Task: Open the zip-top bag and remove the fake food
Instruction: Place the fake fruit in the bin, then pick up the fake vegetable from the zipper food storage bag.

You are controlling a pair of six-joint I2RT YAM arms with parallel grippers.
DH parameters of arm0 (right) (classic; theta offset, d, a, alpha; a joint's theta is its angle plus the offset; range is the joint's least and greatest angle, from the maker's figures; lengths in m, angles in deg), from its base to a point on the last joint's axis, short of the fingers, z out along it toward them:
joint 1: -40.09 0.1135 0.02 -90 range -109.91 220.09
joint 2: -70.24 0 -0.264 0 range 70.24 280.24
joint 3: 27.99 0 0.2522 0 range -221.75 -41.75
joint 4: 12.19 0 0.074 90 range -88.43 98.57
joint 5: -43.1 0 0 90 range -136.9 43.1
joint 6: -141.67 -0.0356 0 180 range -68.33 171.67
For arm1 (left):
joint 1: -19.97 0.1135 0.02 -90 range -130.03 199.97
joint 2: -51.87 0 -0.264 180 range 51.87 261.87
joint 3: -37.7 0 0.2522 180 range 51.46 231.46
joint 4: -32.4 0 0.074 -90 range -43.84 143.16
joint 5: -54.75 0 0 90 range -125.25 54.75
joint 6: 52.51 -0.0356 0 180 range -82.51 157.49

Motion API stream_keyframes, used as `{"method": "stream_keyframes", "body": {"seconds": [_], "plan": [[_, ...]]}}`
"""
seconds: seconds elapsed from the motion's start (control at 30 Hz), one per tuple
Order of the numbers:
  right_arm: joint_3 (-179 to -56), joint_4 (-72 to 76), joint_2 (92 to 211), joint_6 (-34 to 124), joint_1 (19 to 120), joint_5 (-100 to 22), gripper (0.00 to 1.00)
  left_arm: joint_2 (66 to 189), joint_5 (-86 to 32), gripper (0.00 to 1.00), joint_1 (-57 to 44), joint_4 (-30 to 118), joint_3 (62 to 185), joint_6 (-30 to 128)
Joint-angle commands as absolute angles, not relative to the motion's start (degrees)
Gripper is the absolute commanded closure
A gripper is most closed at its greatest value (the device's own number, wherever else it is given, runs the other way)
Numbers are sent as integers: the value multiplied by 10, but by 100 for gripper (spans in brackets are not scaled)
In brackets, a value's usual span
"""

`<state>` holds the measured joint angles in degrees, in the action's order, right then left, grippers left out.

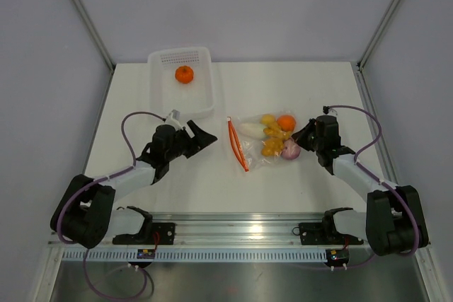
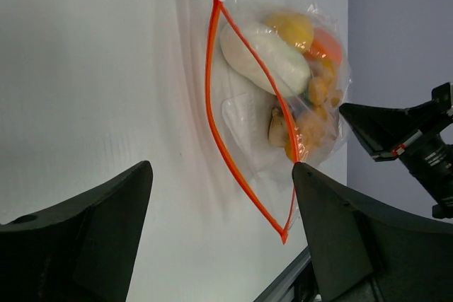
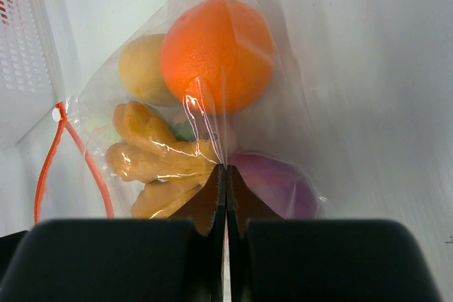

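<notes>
Zip-top bag (image 1: 263,141), seemingly pinched, white basket (image 1: 181,54) near

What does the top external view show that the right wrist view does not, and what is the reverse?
Only the top external view shows the left gripper, open and apart from the zip-top bag, and an orange tangerine lying in the white basket. Only the right wrist view shows the right gripper shut on the clear plastic at the bag's closed end, beside the purple onion. Both show the bag with fake food inside and its red-orange zipper strip.
</notes>
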<state>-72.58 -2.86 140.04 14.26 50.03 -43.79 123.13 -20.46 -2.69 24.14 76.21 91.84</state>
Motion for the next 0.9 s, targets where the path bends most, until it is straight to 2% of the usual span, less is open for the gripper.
{"method": "stream_keyframes", "body": {"seconds": [0.0, 0.07, 0.37, 0.53, 0.63, 0.87], "plan": [[-736, -34, 1394, 148, 497, -439, 100, 1255, -216, 21, -39, 194, 791, 900], [-736, -37, 1395, 148, 497, -436, 100, 1264, -235, 28, -53, 184, 786, 894], [-732, -51, 1395, 144, 497, -423, 100, 1362, -220, 30, -89, 139, 826, 901], [-727, -62, 1390, 142, 498, -406, 100, 1451, -171, 40, -104, 66, 848, 943], [-724, -66, 1386, 141, 498, -399, 100, 1470, -171, 45, -115, 70, 867, 938], [-714, -86, 1384, 141, 498, -378, 100, 1474, -185, 44, -121, 93, 893, 922]]}}
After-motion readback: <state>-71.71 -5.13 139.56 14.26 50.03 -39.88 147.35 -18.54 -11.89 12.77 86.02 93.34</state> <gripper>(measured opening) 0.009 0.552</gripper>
